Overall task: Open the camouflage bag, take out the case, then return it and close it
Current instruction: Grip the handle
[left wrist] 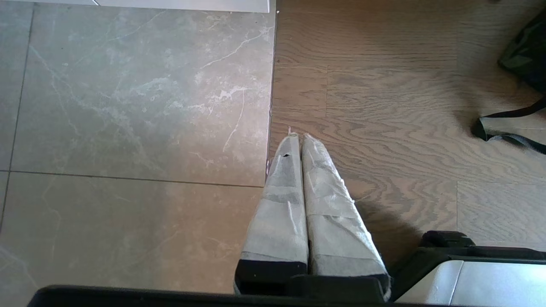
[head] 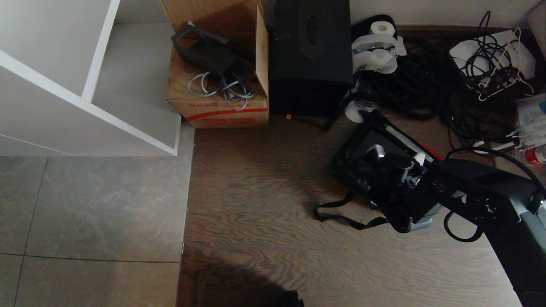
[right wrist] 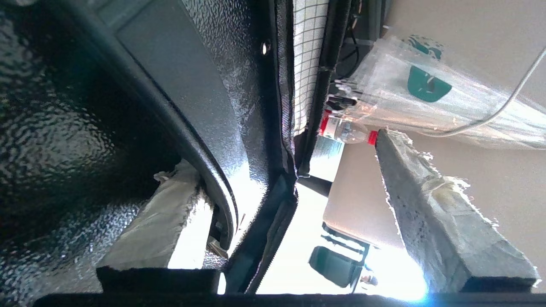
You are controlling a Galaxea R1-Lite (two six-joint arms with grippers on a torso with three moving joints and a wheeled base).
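On the wooden floor (head: 256, 192), the right pincer (right wrist: 298, 204) stands spread over the camouflage bag (head: 354, 149), one finger against the black case (right wrist: 85, 106) inside it.

left claw (left wrist: 298, 138) closed | above tile-wood seam | strap (left wrist: 507, 128) on wood floor (left wrist: 384, 85)

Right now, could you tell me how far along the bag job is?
Done: the camouflage bag lies open, the case inside. In hand: the right gripper, open, straddles its wall; the left gripper idles. Remaining: closing the bag; whether the case was out yet is unclear.
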